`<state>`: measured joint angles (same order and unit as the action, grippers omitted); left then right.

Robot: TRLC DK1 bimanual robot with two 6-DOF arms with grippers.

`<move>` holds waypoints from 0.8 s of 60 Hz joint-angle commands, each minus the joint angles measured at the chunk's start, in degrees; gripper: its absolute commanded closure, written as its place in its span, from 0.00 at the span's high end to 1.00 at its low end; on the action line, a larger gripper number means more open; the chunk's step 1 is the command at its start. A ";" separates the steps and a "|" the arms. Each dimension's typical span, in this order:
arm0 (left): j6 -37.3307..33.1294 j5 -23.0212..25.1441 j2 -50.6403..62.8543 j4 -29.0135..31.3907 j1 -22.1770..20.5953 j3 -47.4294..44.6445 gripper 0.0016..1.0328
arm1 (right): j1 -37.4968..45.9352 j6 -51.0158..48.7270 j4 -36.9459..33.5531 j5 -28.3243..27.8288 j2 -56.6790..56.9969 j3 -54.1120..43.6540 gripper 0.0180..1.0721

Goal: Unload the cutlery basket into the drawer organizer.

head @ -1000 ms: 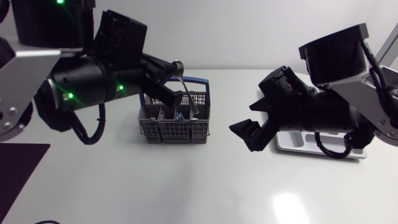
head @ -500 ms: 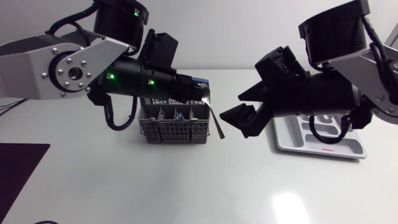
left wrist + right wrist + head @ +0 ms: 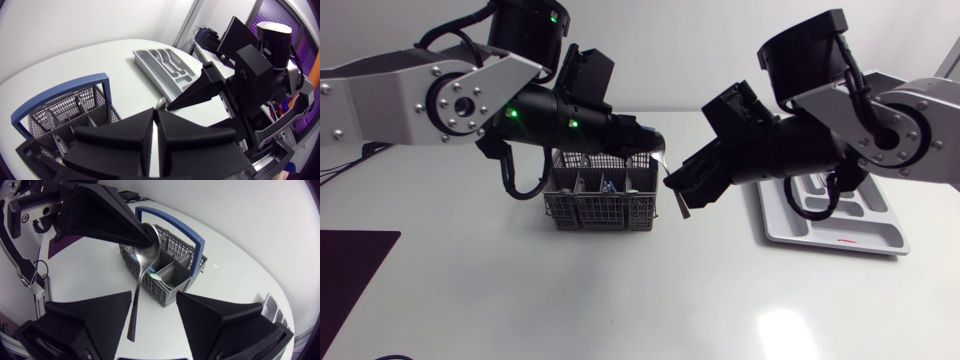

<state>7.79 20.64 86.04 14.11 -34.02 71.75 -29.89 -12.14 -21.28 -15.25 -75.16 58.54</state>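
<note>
A grey cutlery basket with a blue handle stands mid-table. It still holds some cutlery. My left gripper hovers over the basket's right end, shut on the bowl of a metal spoon whose handle hangs down. My right gripper is open, one finger on each side of that handle. In the right wrist view the spoon hangs between the wide-apart fingers of my right gripper, nearer one of them. The grey drawer organizer lies at the right.
A dark mat covers the table's front left corner. In the left wrist view the organizer lies beyond the right arm's finger, and the basket is beside my left gripper. Bare white table stretches in front.
My left arm has swung the spoon out of the basket and to the right. My right arm has come leftward to it, and its fingers have narrowed around the handle.
</note>
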 commanded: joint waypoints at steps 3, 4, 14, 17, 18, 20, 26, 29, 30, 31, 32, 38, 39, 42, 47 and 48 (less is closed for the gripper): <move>1.52 0.63 1.68 0.22 0.09 1.91 0.03 | -0.08 1.42 0.71 -0.22 -1.84 2.80 0.46; 1.52 0.71 1.68 0.22 0.09 1.91 0.03 | -0.08 1.42 0.71 -0.22 -2.01 3.07 0.44; 1.52 0.98 1.94 0.13 0.27 1.99 0.03 | -0.35 2.12 0.27 -0.40 -4.56 4.91 0.26; 1.52 0.98 1.94 0.04 0.27 1.99 0.03 | -0.61 2.12 -0.08 -0.49 -4.91 5.18 0.26; 1.52 0.98 1.94 0.04 0.27 1.99 0.03 | -0.61 2.12 -0.17 -0.49 -5.09 5.18 0.26; 1.52 0.98 2.03 0.04 0.27 2.08 0.03 | -0.78 2.12 -0.52 -0.49 -5.35 5.44 0.26; 1.52 0.98 2.11 -0.05 0.27 2.08 0.03 | -0.87 2.12 -1.05 -0.49 -6.06 5.62 0.22; 1.52 0.98 2.11 -0.05 0.18 2.17 0.03 | -0.87 2.21 -1.05 -0.49 -6.14 5.53 0.19; 1.52 0.98 2.11 -0.13 0.18 2.17 0.03 | -0.87 2.47 -1.05 -0.49 -6.14 5.44 0.17; 1.52 0.98 2.11 -0.13 0.18 2.17 0.03 | -0.87 2.65 -1.05 -0.49 -6.14 5.44 0.16; 1.52 0.98 2.20 -0.22 0.18 2.17 0.03 | -0.87 2.74 -1.22 -0.49 -6.14 5.44 0.16; 1.52 0.98 2.11 -0.31 0.27 2.08 0.03 | -1.05 2.83 -1.57 -0.40 -5.70 4.91 0.11; 1.52 0.98 2.11 -0.31 0.27 2.08 0.04 | -1.05 2.74 -1.57 -0.40 -5.62 4.74 0.10; 1.61 0.98 2.11 -0.31 0.27 2.08 0.04 | -1.14 2.30 -1.66 -0.66 -5.26 4.47 0.05; 1.52 0.98 2.11 -0.49 0.36 1.91 0.09 | -1.49 1.42 -3.16 -0.75 -5.09 4.30 0.05; 1.52 0.98 2.11 -0.49 0.36 1.91 0.10 | -1.49 1.42 -3.24 -0.75 -4.91 4.03 0.05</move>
<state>7.95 20.73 87.66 13.91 -33.85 71.75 -30.76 -10.50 -22.96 -16.27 -80.23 63.11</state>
